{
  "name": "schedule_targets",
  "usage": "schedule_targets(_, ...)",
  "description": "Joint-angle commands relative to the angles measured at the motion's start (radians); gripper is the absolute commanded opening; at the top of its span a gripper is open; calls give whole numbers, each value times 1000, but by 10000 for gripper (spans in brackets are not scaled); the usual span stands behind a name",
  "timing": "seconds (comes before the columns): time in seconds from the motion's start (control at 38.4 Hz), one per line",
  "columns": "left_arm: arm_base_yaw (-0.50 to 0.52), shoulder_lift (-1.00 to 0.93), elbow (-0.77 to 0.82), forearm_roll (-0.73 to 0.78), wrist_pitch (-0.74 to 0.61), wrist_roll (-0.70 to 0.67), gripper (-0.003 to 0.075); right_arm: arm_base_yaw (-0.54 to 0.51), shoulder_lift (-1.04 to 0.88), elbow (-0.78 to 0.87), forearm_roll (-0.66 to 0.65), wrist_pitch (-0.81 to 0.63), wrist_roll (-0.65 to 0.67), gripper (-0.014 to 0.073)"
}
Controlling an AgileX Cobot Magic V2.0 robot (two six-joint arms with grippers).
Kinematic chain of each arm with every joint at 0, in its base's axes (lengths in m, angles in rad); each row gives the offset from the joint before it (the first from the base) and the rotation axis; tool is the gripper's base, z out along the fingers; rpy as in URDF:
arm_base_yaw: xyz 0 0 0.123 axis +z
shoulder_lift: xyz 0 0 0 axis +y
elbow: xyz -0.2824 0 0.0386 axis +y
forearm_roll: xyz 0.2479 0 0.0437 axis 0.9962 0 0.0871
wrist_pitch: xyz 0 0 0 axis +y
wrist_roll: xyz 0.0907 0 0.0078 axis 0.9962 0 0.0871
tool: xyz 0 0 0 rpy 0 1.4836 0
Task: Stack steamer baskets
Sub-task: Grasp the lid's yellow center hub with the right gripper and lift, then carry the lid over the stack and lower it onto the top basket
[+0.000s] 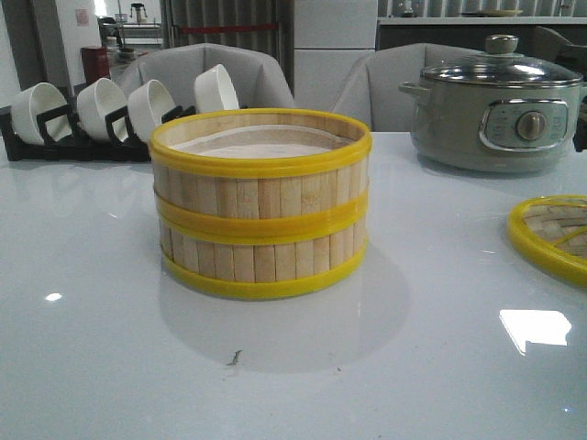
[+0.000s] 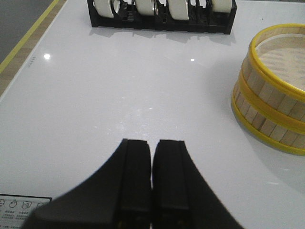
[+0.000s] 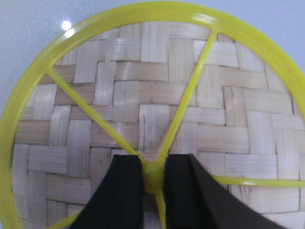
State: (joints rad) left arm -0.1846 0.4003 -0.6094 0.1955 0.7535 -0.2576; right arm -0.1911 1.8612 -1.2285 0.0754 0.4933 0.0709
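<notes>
Two steamer baskets stand stacked in the middle of the white table, the upper basket (image 1: 261, 179) squarely on the lower basket (image 1: 261, 258), with a whitish liner inside the top one. The stack also shows in the left wrist view (image 2: 269, 102), off to one side of my left gripper (image 2: 152, 143). That gripper is shut and empty above bare table. My right gripper (image 3: 153, 162) is over the flat woven lid (image 3: 143, 95), its jaws closed on the lid's yellow knob (image 3: 153, 180). Neither gripper shows in the front view.
The lid (image 1: 550, 234) lies at the table's right edge, partly cut off. A grey electric pot (image 1: 495, 110) with a glass lid stands at the back right. A black rack of white bowls (image 1: 110, 115) stands at the back left, also in the left wrist view (image 2: 162, 14).
</notes>
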Motion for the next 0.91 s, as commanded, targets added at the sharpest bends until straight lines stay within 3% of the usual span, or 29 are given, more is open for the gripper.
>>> schedule_targets(0.0, -8, 9, -29, 4, -75, -7, 87, 14, -49, -58, -9, -46, -6, 55)
schedule_targets(0.36, -8, 9, -29, 4, -75, -7, 87, 216, -71, -471, -9, 303, -6, 55)
schedule_targets(0.62, -8, 9, -29, 4, -75, -7, 87, 414, -58, -768, -5, 413, -7, 55)
schedule_targets(0.88, -8, 9, -29, 4, -75, -7, 87, 613, 34, -913, 9, 521, -14, 55)
